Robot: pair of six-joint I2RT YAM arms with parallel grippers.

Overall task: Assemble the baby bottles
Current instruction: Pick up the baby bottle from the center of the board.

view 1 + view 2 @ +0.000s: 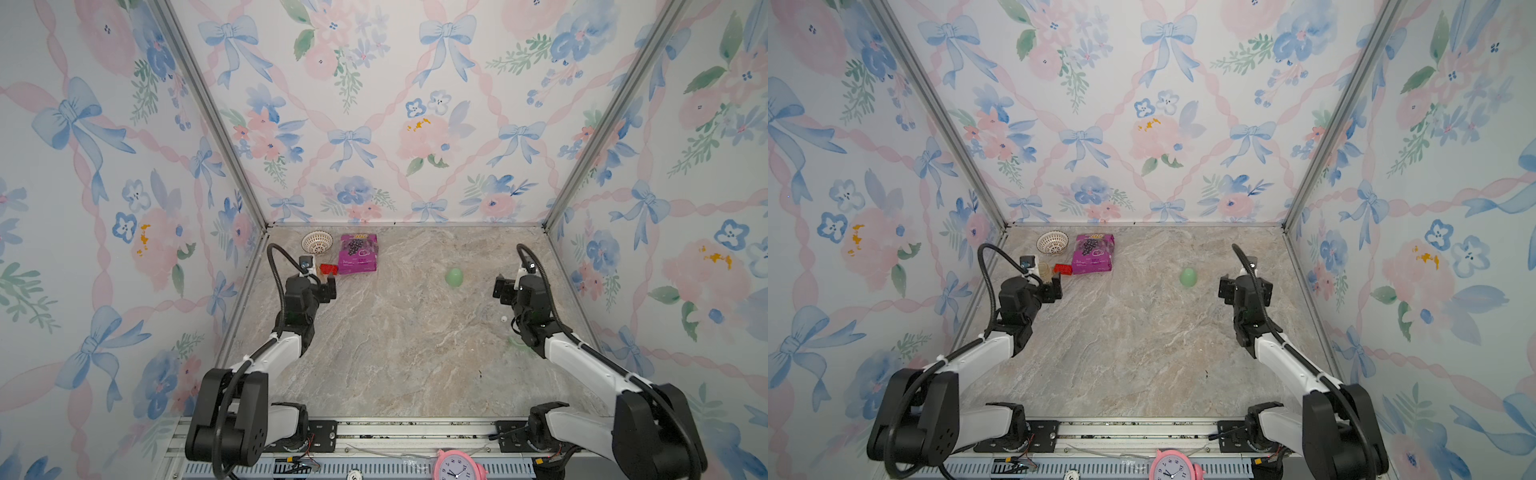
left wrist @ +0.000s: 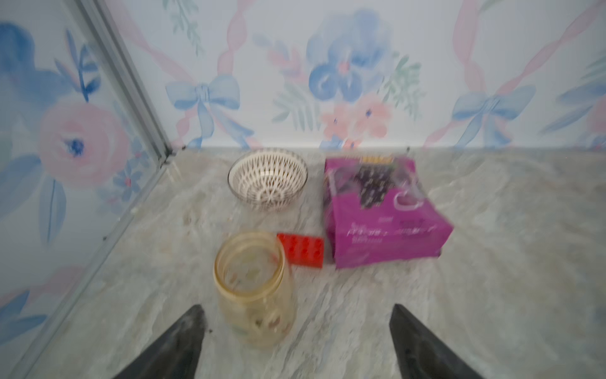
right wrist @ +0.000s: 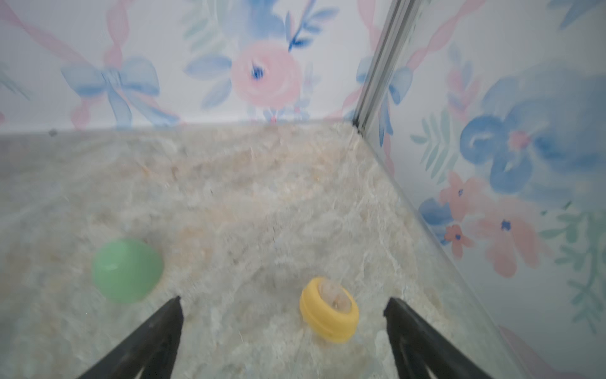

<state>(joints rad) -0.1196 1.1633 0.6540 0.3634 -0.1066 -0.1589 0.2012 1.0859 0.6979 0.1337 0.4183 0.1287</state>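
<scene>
Pink clock (image 1: 457, 465) sat closest to the lens, just off the front edge of the marbled surface (image 1: 395, 340), between the two arm bases. Toward the back left corner, the left gripper (image 2: 296, 306) had its jaws spread wide. The amber-tinted bottle (image 2: 254, 288) stood upright beyond and below them, its mouth open and bare, nearer one finger than the other. That finger was not touching it. Just beside the bottle lay a red brick (image 2: 301, 251), and just beyond the brick the purple packet (image 2: 383, 213). A white perforated bowl (image 2: 268, 178) sat in the back left corner itself, beside the packet.

Near the right edge, the right gripper (image 3: 282, 299) also had its jaws spread, gripping nothing. The yellow ring (image 3: 329, 310) with its clear nipple lay on the surface well below those fingers, nearer one and apart from both. The mint-green dome cap (image 1: 454, 277) rested alone right of the middle, seen in both top views, outside the right gripper's fingers and well apart from the bottle.
</scene>
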